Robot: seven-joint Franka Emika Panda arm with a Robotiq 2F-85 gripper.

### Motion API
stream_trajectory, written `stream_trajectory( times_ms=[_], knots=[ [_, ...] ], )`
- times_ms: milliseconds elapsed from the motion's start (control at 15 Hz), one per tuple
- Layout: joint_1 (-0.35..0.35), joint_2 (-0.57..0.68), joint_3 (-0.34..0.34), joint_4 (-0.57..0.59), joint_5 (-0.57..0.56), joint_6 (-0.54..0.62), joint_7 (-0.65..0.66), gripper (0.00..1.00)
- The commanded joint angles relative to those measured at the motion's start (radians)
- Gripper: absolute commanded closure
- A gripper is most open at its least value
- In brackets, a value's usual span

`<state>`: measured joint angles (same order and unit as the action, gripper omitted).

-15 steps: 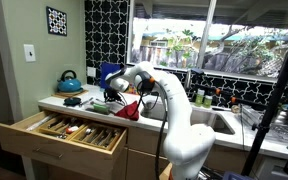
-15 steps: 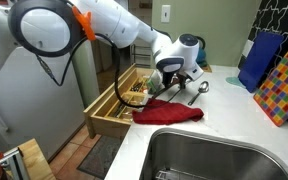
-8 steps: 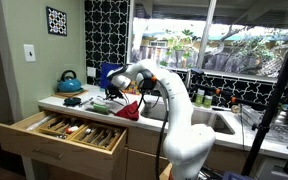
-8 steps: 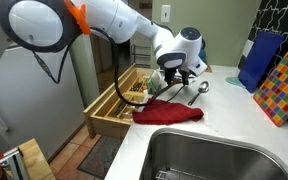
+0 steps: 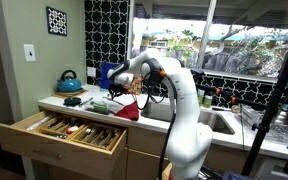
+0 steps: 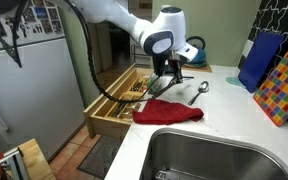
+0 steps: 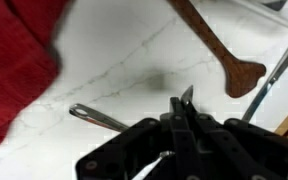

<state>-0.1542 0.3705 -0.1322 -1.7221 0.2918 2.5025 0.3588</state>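
1. In an exterior view, the arm [image 5: 174, 92] arches leftward to mid-frame, with the tool [image 5: 133, 89] pointing down.
2. In an exterior view, the tool [image 6: 170, 74] hangs at upper centre, above the cloth [image 6: 169, 112].
3. In the wrist view, the tool [image 7: 184, 100] is clenched at bottom centre. A metal handle [image 7: 96, 117] lies on the worktop [image 7: 114, 60] just to its left, and a wooden handle [image 7: 216, 48] is at upper right.

This is a home kitchen: a white marbled tabletop [image 6: 229, 108] runs beside a steel sink [image 6: 174, 150], with a teal kettle [image 5: 70, 81] at the far end. A wooden drawer [image 5: 34, 143] stands open showing sorted cutlery, a refrigerator [image 6: 34, 60] stands nearby, and a window [image 5: 214, 35] looks outdoors.
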Motion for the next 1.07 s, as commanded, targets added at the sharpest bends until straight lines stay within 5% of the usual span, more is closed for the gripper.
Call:
stream_trajectory(
  times_ms=[0, 267, 600, 1000],
  knots=[
    [0.105, -0.142, -0.07, -0.205, -0.229, 0.0, 0.108, 0.99],
    [0.168, -0.194, -0.122, -0.275, -0.525, 0.0, 0.302, 0.99],
    [0.165, -0.26, -0.143, -0.317, -0.838, -0.023, 0.546, 0.99],
    [0.131, -0.362, -0.101, -0.389, -1.019, -0.106, 0.768, 0.99]
  ],
)
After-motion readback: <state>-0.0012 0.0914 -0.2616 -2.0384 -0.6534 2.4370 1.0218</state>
